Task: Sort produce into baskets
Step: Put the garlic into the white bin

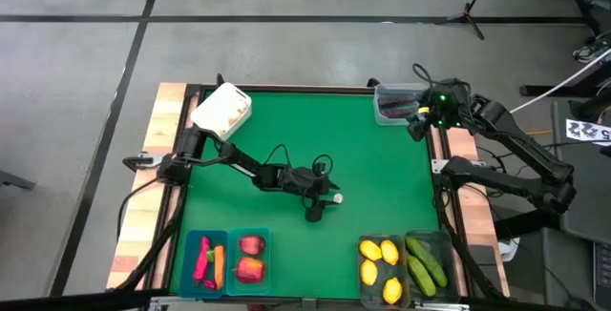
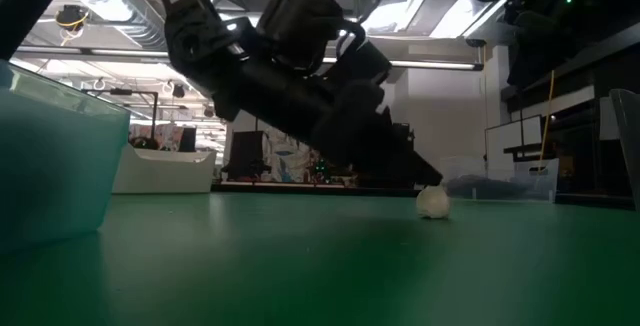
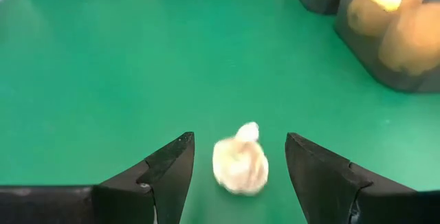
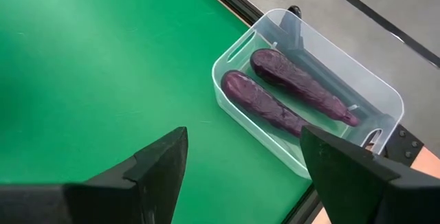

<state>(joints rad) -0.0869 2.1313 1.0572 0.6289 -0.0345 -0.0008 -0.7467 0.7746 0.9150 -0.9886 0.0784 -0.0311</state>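
1. High view: On the green tabletop [image 1: 363,158], the left claw [image 1: 327,199] reaches to centre, low, its fingers spread either side of a white garlic bulb [image 1: 337,198] and gripping nothing. A white box with rounded corners [image 1: 221,111] sits at 10 o'clock. Two teal-blue bins [image 1: 229,238] at 7 o'clock hold red peppers [image 1: 202,259], an orange carrot [image 1: 219,265] and red apples [image 1: 250,269]. At 5 o'clock, dark-tinted bins hold yellow lemons [image 1: 379,261] and green cucumbers [image 1: 426,263]. The right claw [image 1: 416,123] hangs released at 1 o'clock beside a clear plastic tub [image 1: 396,103].

2. Low view: The left arm's dark, blocky wrist slants down across the frame to the left claw [image 2: 425,178], its tip just above the garlic bulb [image 2: 432,202], which rests on the felt-like green surface. A translucent teal bin wall [image 2: 50,166] fills the 9 o'clock edge; the white box [image 2: 160,171] stands far behind.

3. Left wrist view: The knobbly, papery garlic bulb [image 3: 240,162] lies between the two dark wedge-shaped fingers [image 3: 168,172], apart from both. A dark-tinted bin with lemons [image 3: 385,14] stands well beyond.

4. Right wrist view: The right claw [image 4: 244,165] is spread wide and empty above the tabletop. Two glossy dark purple eggplants [image 4: 275,104] lie side by side in the clear tub [image 4: 234,52], at the tabletop's black-framed edge.
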